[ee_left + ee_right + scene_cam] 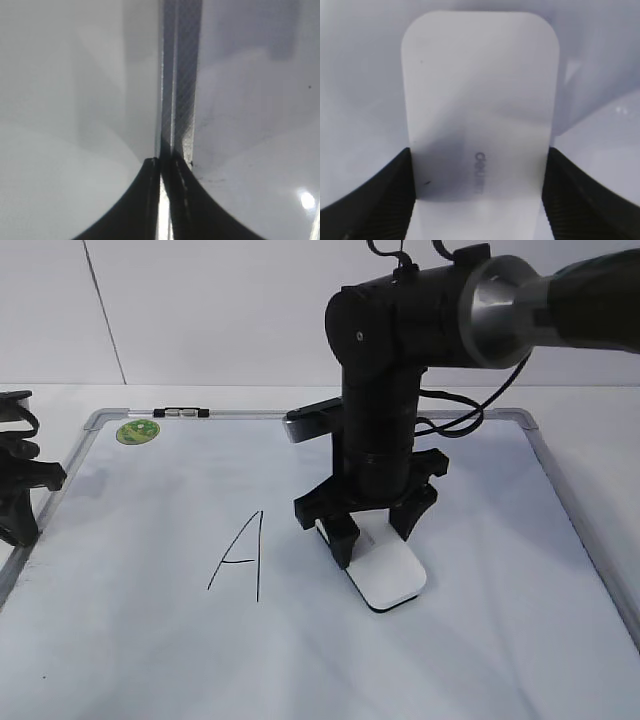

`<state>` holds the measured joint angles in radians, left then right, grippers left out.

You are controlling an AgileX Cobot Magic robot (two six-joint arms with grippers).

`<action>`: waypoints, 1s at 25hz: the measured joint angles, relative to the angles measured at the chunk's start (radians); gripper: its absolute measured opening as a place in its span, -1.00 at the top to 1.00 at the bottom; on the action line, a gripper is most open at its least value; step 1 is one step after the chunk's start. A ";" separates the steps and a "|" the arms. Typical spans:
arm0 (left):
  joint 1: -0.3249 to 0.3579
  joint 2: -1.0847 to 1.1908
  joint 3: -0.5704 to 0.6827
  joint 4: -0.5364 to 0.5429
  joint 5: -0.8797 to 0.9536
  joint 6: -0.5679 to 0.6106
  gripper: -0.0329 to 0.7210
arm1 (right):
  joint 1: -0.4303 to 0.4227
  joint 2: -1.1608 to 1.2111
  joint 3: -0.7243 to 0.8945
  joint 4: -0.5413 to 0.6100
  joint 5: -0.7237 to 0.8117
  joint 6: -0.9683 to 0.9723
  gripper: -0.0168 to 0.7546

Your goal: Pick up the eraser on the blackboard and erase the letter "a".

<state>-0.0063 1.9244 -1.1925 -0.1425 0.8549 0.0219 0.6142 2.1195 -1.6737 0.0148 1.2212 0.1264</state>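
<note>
The white eraser [390, 575] lies flat on the whiteboard [130, 650], right of the capital "A" [240, 555]. My right gripper [375, 540] points straight down with a finger against each long side of the eraser. In the right wrist view the eraser [480, 80] fills the gap between the fingers [479, 150], grey lettering on top. No small letter "a" shows in any view. My left gripper [20, 490] rests at the board's left edge. In the left wrist view it [162, 160] is shut and empty over the board's metal frame [180, 75].
A round green sticker [138, 431] and a black-silver clip [182, 413] sit at the board's far left corner. The right arm's black body [385, 390] and its cable stand over the board's middle. The white table surrounds the board.
</note>
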 joint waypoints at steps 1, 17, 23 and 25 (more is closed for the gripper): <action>0.000 0.000 0.000 0.000 0.000 0.000 0.84 | 0.000 -0.007 0.002 -0.015 0.000 0.002 -0.51; 0.000 0.000 0.000 0.000 0.000 0.000 0.84 | -0.075 -0.366 -0.002 -0.202 0.014 0.116 -0.51; 0.000 0.000 0.000 0.000 -0.002 0.000 0.83 | -0.182 -0.425 -0.002 -0.207 0.021 0.130 -0.51; 0.000 0.000 0.000 0.000 -0.002 0.000 0.83 | -0.212 -0.443 -0.002 -0.209 0.023 0.130 -0.51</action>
<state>-0.0063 1.9244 -1.1925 -0.1425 0.8532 0.0219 0.4019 1.6770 -1.6758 -0.1944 1.2442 0.2559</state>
